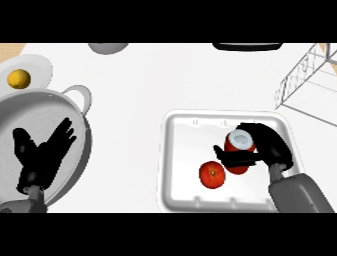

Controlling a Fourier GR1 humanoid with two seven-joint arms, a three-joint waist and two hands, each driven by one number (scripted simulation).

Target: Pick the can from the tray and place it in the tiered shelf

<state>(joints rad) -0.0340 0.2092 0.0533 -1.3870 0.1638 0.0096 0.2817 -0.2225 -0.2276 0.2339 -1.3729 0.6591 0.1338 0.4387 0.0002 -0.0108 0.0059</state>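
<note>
A: How far along is this?

B: Early, I'd judge. The can (239, 146), red with a pale top, is in the white tray (177, 165) at the lower middle of the frame, and the right hand (263, 147) has its fingers and thumb curled round it. So the grasp looks made, but whether the can has left the tray floor I cannot tell.

A: And the shelf?

B: The tiered shelf (311, 75), a pale wire frame, sits at the upper right of the frame, well apart from the tray. Nothing shows in the part of it that is in view. The lift, the carry up and to the right, and the placing are all left to do.

A: Anything in the way?

B: A tomato (212, 174) lies in the tray just beside the can, at its lower left. It could be nudged as the can comes out.

A: The other hand?

B: The left hand (44, 150) is at the lower left, open with fingers spread, resting above a large grey pan (1, 125). Beyond that, at the upper left, a white plate (42, 65) carries a small yellow fruit (19, 77). None of that belongs to the job.
</note>
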